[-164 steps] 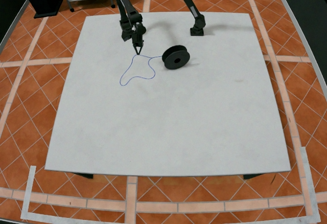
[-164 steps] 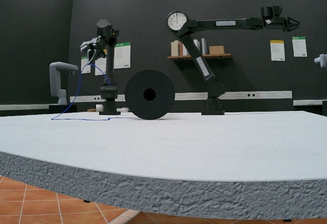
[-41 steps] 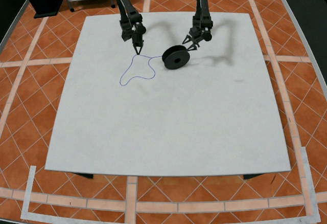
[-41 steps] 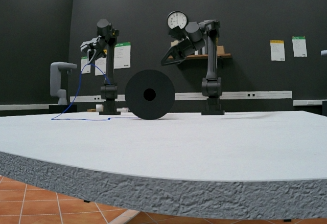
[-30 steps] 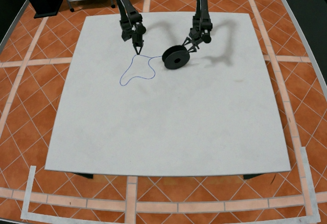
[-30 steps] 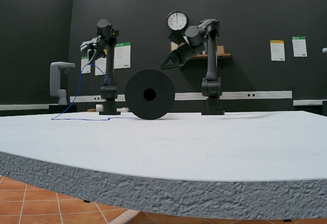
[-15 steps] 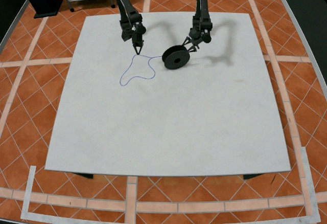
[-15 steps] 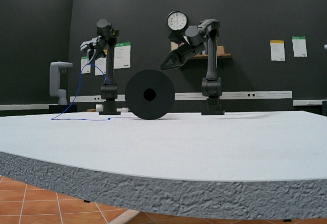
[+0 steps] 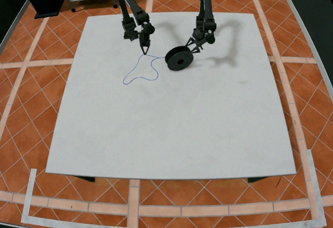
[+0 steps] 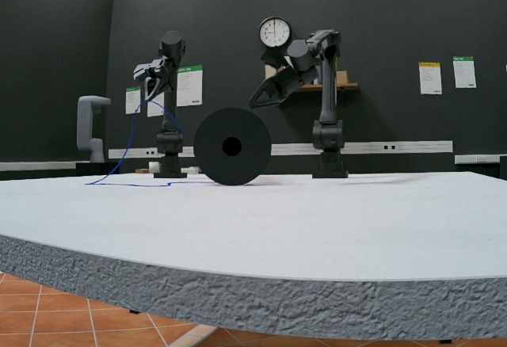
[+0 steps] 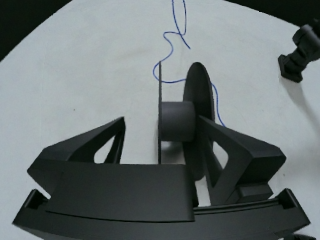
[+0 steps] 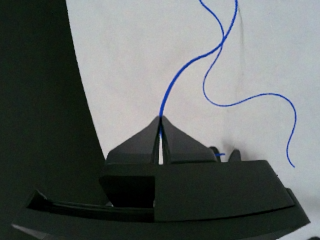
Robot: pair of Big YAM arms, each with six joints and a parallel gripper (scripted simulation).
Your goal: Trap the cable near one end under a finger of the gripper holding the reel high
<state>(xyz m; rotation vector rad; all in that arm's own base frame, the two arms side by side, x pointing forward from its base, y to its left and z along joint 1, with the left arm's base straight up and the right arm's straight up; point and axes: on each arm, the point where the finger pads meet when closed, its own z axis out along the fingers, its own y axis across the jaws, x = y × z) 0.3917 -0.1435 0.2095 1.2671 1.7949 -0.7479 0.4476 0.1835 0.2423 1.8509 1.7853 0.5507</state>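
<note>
Reel (image 9: 175,65) (image 10: 212,146) (image 11: 177,121) stands on its rims on the table (image 9: 166,126) (image 10: 286,228) (image 11: 90,75) (image 12: 115,75), probably rigid and ready to roll; I'd take it by a flange. My left gripper (image 9: 189,49) (image 10: 250,104) (image 11: 161,121) is wide, holding nothing. My right gripper (image 9: 145,53) (image 10: 147,99) (image 12: 160,121) pinches the limp cable (image 9: 157,75) (image 10: 133,130) (image 11: 172,82) (image 12: 175,80), seemingly near one end.

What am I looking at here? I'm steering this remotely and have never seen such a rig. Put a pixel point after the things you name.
Two black robot arms, each ending in a two-fingered hand. One picture looks down from above, one across the table (image 9: 175,126) (image 10: 286,220) (image 11: 75,75) (image 12: 125,50); the other two come from the wrists. A black reel (image 9: 175,64) (image 10: 212,146) (image 11: 177,121) (image 12: 234,157) stands on its rim. The right hand (image 9: 145,53) (image 10: 147,98) (image 12: 160,121) pinches the blue cable (image 9: 157,75) (image 10: 136,110) (image 11: 171,82) (image 12: 174,80); some lies on the table. The left hand (image 9: 189,49) (image 10: 250,104) (image 11: 161,121) is open, holding nothing.
</note>
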